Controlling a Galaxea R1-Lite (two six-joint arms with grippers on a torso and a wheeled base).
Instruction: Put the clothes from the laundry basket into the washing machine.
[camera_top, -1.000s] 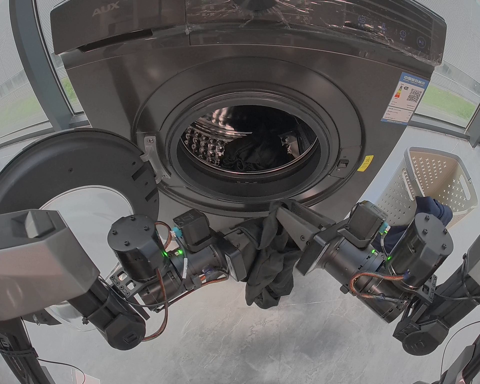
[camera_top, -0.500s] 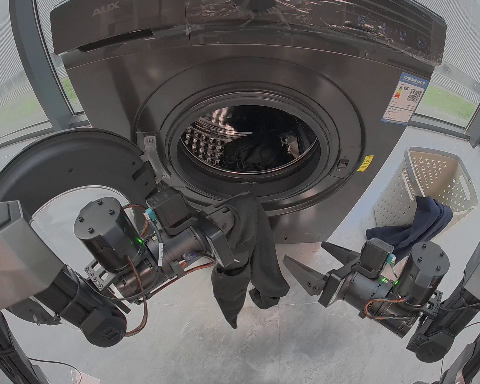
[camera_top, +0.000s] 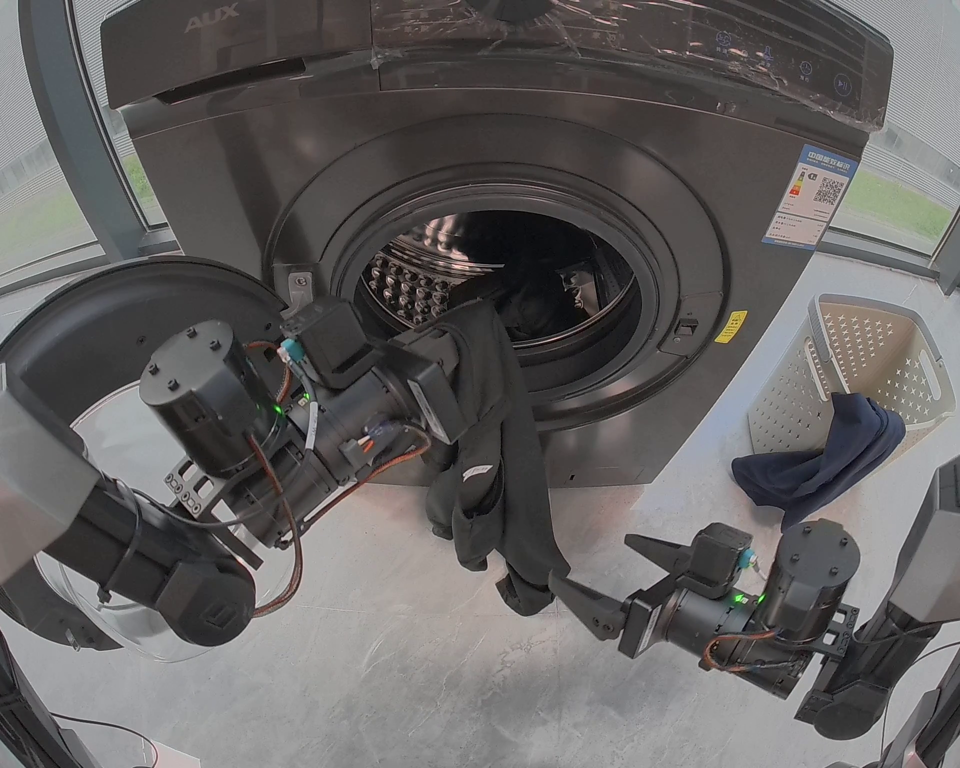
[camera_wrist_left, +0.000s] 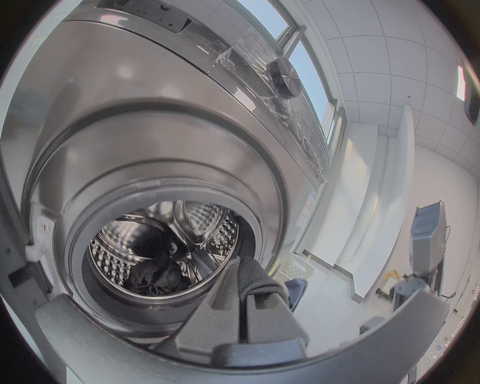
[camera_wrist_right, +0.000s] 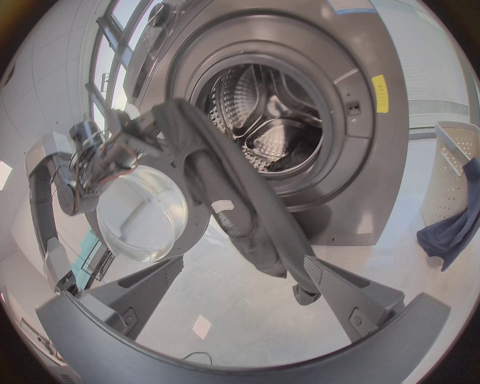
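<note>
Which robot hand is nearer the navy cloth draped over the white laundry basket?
Right. Right hand: low, near the navy cloth. Left hand: far off, gripping black clothing at the drum.

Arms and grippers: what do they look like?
Left arm and right arm: black, with round bolted joint housings, green lights, copper-coloured cables and grey upper shells. Left gripper and right gripper: dark grey wedge-shaped fingers, textured on the inner faces.
</note>
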